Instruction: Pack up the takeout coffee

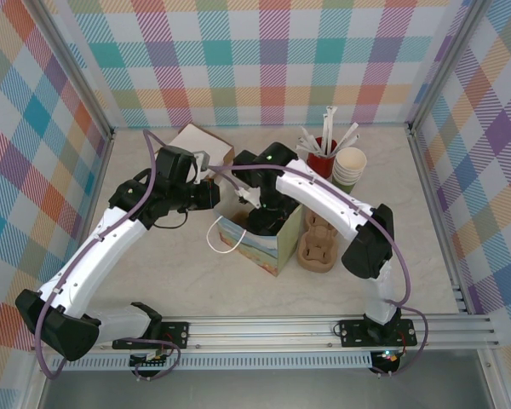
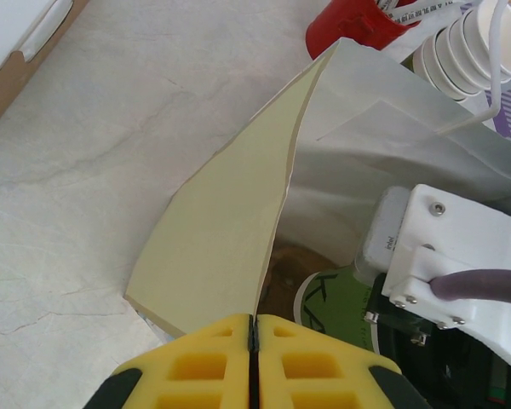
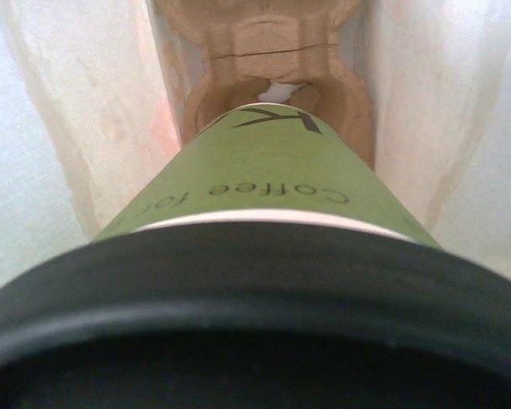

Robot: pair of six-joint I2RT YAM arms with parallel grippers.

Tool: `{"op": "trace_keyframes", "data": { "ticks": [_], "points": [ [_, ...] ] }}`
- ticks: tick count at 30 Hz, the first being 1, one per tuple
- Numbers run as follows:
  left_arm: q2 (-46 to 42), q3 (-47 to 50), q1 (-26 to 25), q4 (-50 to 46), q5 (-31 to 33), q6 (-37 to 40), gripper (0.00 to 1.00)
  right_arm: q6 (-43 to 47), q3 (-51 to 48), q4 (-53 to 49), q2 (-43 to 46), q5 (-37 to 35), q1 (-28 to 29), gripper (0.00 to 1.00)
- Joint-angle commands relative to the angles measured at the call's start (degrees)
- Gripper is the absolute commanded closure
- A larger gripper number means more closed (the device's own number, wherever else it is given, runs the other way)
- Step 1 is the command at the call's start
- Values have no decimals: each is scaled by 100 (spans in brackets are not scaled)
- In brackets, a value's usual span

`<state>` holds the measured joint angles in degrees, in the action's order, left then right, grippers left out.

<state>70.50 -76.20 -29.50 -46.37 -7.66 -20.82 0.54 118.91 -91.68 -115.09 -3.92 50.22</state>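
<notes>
Checked pastel walls box in a pale marbled table, and from above the paper bag stands upright mid-table. The left pincer sits at the bag's left rim. The right pincer reaches down through the mouth, so the right arm is plainly the nearer one to the load. A spare carrier lies just beside the bag on its right.

Over to the left wrist: yellow fingers are clenched on the bag's cream flap, pulling the mouth wide. Down inside, the takeout coffee shows green beside the right arm's white wrist, with brown pulp under it.

Now the right wrist, looking straight down the bag. The takeout coffee runs lengthwise away from the lens, dark lid nearest, base pointing down at the pulp carrier on the bag floor. Its base looks lined up over the near hole, though I can't tell whether it is seated. No fingers show here, so I cannot tell whether the right pincer is clamped or released. My read: the drop is straight along the cup's axis, and any tilt would catch the hole's rim.
</notes>
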Motion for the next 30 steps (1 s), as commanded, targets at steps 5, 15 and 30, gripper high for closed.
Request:
{"op": "trace_keyframes", "data": {
  "ticks": [5,15,30],
  "points": [
    [-35,79,40,-56,113,-54,90,237,-334,219,12,20,-67,25],
    [6,114,49,-138,323,8,69,438,-601,446,72,50,-117,25],
    [66,159,93,-153,397,64,67,681,-883,668,74,12,-204,24]
  ]
}}
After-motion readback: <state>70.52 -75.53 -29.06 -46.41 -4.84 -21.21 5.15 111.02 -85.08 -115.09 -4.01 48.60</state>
